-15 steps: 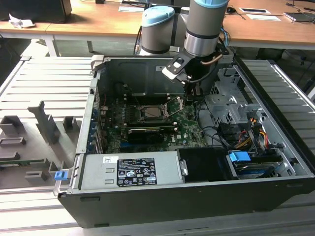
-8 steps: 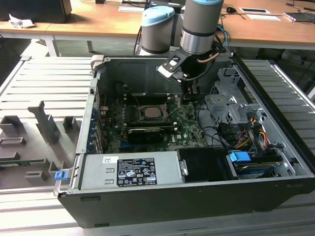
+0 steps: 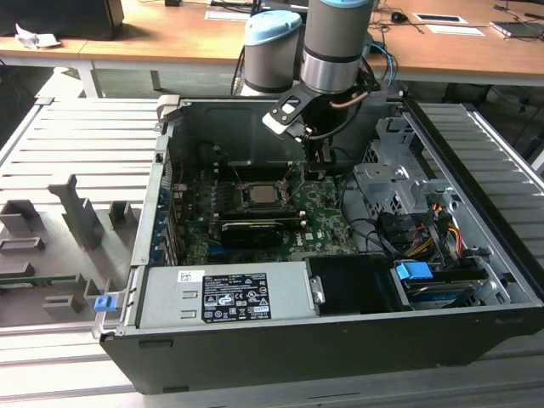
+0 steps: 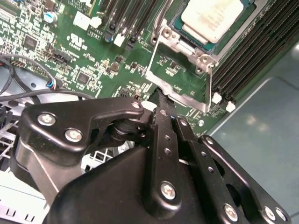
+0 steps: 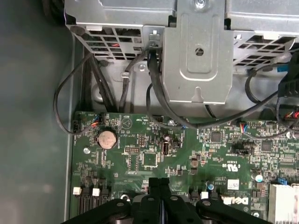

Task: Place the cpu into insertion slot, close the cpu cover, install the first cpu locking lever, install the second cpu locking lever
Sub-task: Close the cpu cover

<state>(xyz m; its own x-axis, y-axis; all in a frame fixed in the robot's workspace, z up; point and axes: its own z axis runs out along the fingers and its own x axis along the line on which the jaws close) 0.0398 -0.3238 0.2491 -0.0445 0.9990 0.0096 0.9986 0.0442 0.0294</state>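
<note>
Cpu cover (image 4: 187,95), we judge, is thin, stiff, light hinged metal; our gripper (image 4: 160,95), jaws pressed together, sits at its free edge, the sensible pushing spot.

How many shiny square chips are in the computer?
1. The cpu lies in the insertion slot, with the cpu cover open beside it. Others may be hidden.

Above the insertion slot (image 4: 176,23): we find open room, the case standing lidless.
Slot's edge: the opened cpu cover (image 4: 180,95) juts out.
To the exterior view's right of the slot: drive cage (image 3: 393,183) and cables (image 3: 374,231) crowd us.
Camera side of the slot: black card (image 3: 252,228), then power supply (image 3: 225,293).
</note>
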